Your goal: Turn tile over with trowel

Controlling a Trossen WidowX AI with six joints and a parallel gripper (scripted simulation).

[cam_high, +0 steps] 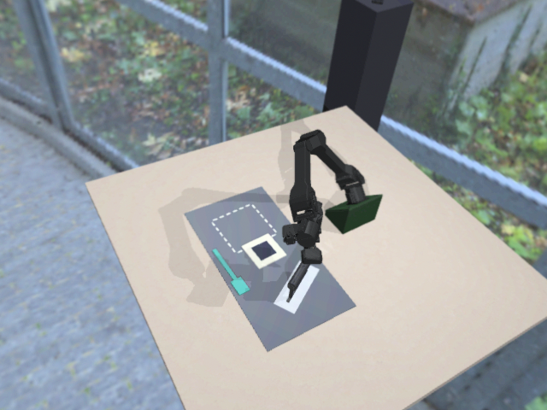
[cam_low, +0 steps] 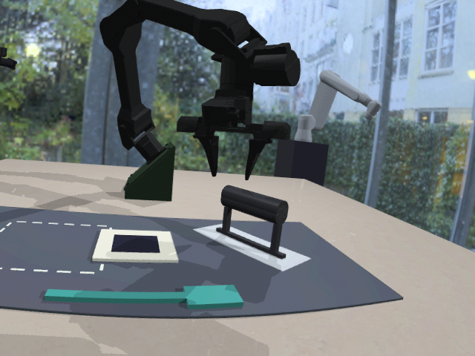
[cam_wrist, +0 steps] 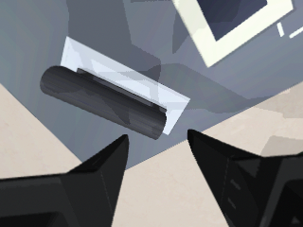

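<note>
listing, by size, what stands and what may go amiss:

- desk (cam_high: 397,282) (cam_low: 383,237) (cam_wrist: 156,189), carrying all below.
- arm (cam_high: 302,172) (cam_low: 128,73), one, reaching over the trowel. a descent off line could clip the handle and tip or skid the tool.
- mat (cam_high: 273,330) (cam_low: 337,276) (cam_wrist: 28,47), grey, with dashed outline (cam_high: 252,204) (cam_low: 53,223) (cam_wrist: 280,29). a flip without enough travel may land across the line.
- hand (cam_high: 302,248) (cam_low: 230,177) (cam_wrist: 157,136), one, partly open, nothing held; fingertips above the trowel and apart from it. if lowered without further alignment, one finger may strike the handle's end; a grip near that end could let the blade swing.
- trowel (cam_high: 297,280) (cam_low: 253,202) (cam_wrist: 104,101), black round handle on two posts, pale blade flat on mat. the round grip may roll between fingers under load.
- teal paddle (cam_high: 239,285) (cam_low: 212,297), lying alongside; a wide sweep might catch it.
- tile (cam_high: 264,250) (cam_low: 134,243) (cam_wrist: 204,44), dark mark up, unturned, straddling the outline's edge. a blade held too steep would probably push, not lift.
</note>
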